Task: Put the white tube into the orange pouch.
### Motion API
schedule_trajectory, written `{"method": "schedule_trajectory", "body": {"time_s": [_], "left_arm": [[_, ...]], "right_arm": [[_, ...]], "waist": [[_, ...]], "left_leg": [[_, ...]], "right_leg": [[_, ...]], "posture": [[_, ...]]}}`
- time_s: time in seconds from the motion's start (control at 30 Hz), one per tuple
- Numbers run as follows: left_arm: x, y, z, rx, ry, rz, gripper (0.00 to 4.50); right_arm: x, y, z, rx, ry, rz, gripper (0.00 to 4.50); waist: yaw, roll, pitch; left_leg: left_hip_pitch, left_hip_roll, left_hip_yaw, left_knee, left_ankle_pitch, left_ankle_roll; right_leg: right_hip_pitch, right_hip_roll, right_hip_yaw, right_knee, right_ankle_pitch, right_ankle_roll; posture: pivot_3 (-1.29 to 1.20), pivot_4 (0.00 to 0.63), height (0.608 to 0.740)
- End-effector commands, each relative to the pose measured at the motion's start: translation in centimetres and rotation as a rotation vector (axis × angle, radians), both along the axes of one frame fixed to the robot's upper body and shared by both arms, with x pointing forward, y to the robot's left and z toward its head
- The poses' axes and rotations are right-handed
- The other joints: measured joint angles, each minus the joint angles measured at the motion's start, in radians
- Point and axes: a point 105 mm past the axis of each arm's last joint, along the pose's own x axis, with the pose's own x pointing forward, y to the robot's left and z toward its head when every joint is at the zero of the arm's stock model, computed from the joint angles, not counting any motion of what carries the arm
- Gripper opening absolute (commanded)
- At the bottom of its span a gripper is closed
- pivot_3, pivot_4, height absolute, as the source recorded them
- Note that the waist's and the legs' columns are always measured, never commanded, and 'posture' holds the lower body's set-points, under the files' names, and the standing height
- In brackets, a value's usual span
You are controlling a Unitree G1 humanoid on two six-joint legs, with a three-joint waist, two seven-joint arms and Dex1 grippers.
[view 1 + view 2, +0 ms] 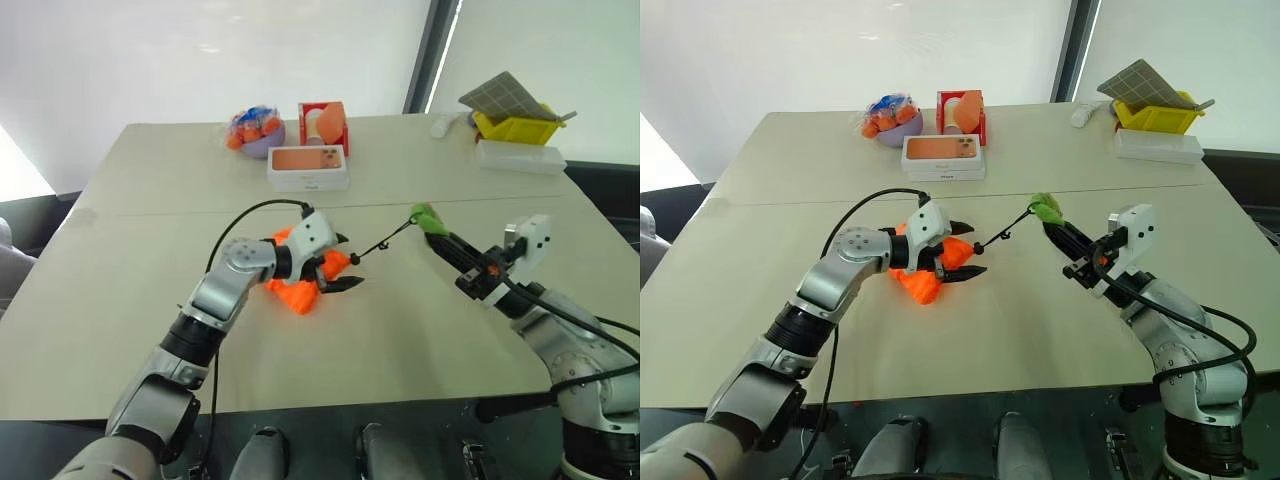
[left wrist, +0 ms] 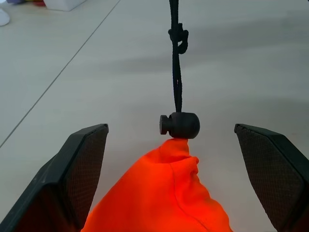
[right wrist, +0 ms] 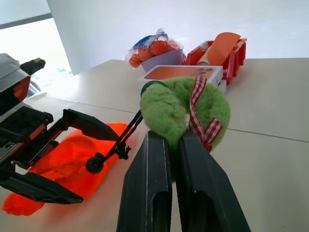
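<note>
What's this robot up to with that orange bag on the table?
It is working on the orange pouch, meant to take a small white tube. The right gripper is shut on the green ball at the end of the black cord, holding it up off the table. The left gripper is open, its fingers either side of the pouch's gathered neck by the cord stopper. The neck looks drawn closed.
</note>
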Motion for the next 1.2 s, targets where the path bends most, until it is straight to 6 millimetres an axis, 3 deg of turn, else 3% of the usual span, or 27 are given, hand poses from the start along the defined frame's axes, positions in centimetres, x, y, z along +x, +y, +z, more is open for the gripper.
{"method": "schedule_trajectory", "body": {"time_s": [0.03,0.13,0.23,0.47,0.73,0.9,1.2], "left_arm": [[-0.4,-0.6,0.8,-0.021,-0.021,-0.006,4.48],[-0.5,-0.6,0.5,-0.018,0.001,0.005,4.48],[-0.4,-0.5,0.1,-0.011,0.010,0.021,3.66],[-0.3,-0.4,0.0,-0.023,0.014,0.041,0.06],[-0.2,0.2,0.0,-0.054,0.043,0.059,0.06],[-0.4,1.0,1.0,-0.167,0.134,0.065,0.06],[-1.8,1.5,1.6,-0.217,0.229,-0.023,0.06]], "right_arm": [[-0.1,0.3,1.0,-0.003,-0.052,0.017,0.00],[-0.1,0.4,1.0,-0.003,-0.052,0.020,0.00],[-0.2,0.4,1.0,-0.004,-0.053,0.023,0.00],[-0.3,0.5,0.9,-0.004,-0.053,0.027,0.00],[-0.2,0.6,0.9,-0.008,-0.052,0.031,0.00],[-0.2,0.6,1.0,-0.012,-0.055,0.032,0.00],[-0.2,1.0,1.0,-0.009,-0.062,0.039,0.00]], "waist": [[0.000,0.000,0.000],[-0.001,0.000,0.000],[-0.001,0.000,0.000],[0.000,0.000,0.000],[-0.001,0.000,0.000],[0.000,0.000,0.000],[0.000,0.000,0.000]], "left_leg": [[0.000,0.000,0.000,0.000,0.000,0.000],[0.000,0.000,0.000,0.000,0.000,0.000],[0.000,0.000,0.000,0.000,0.000,0.000],[0.000,0.000,0.000,0.000,0.000,0.000],[0.000,0.000,0.000,0.000,0.000,0.000],[0.000,0.000,0.000,0.000,0.000,0.000],[0.000,0.000,0.000,0.001,0.000,0.000]], "right_leg": [[0.000,0.000,0.000,0.000,0.000,0.000],[0.000,0.000,0.000,0.000,0.000,0.000],[0.000,0.000,0.000,0.000,0.000,0.000],[0.000,0.000,0.000,0.000,0.000,0.000],[0.000,0.000,0.000,0.000,0.000,0.000],[0.000,0.000,0.000,0.001,0.000,0.000],[0.000,0.000,0.000,0.001,0.000,0.000]], "posture": [[0.00,0.150,0.740],[0.00,0.150,0.740],[0.00,0.150,0.740],[0.00,0.150,0.740],[0.00,0.150,0.740],[0.00,0.150,0.740],[0.00,0.150,0.740]]}}
